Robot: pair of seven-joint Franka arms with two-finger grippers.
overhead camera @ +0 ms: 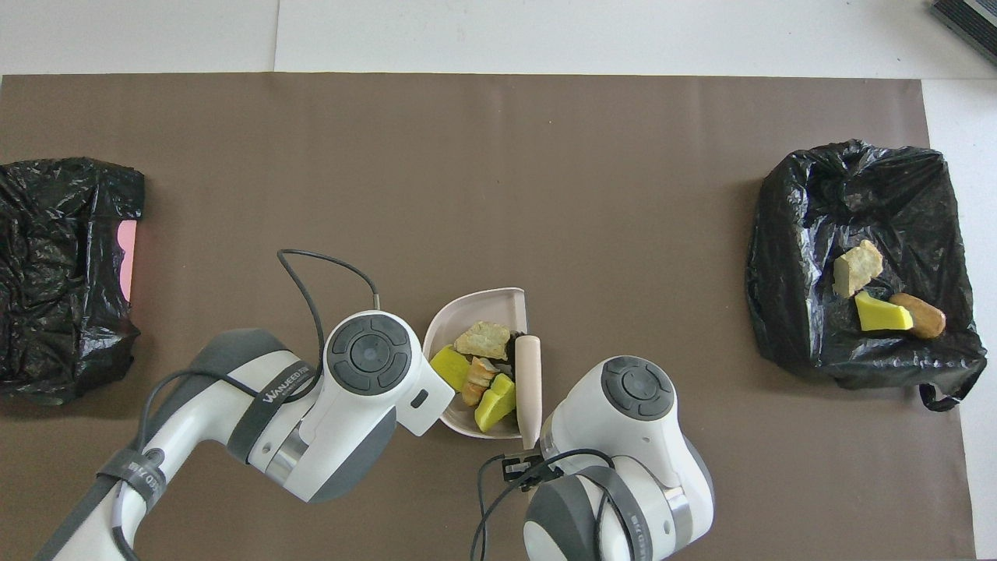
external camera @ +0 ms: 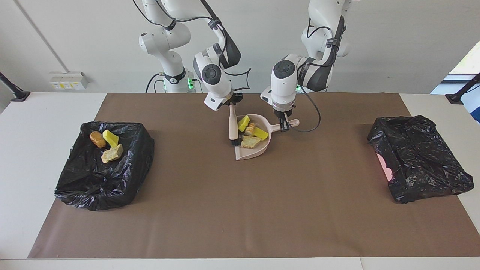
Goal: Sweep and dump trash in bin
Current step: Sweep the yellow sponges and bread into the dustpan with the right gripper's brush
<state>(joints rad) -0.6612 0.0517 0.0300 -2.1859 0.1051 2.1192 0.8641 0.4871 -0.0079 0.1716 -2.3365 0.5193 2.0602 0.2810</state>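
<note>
The pale pink dustpan (external camera: pixel 258 152) lies on the brown mat in front of the robots, its handle held by my left gripper (external camera: pixel 284 126), which is shut on it. Several pieces of trash sit in the pan: yellow sponge chunks (external camera: pixel 243 123) (overhead camera: pixel 450 366) and tan foam lumps (external camera: pixel 250 141) (overhead camera: pixel 483 340). My right gripper (external camera: pixel 231 106) is shut on the top of a wooden brush (external camera: pixel 233 125). The brush stands upright with its black bristles at the pan's open edge. From overhead the brush (overhead camera: pixel 529 382) lies along that edge, and the left arm's wrist hides its gripper, while the right gripper shows in part.
The black-bagged bin (external camera: pixel 93 187) stands at the right arm's end, holding a brown oval lump (external camera: pixel 98 139), a yellow chunk (external camera: pixel 110 138) and a tan lump (external camera: pixel 111 153). A second black bag over something pink (external camera: pixel 418 157) sits at the left arm's end.
</note>
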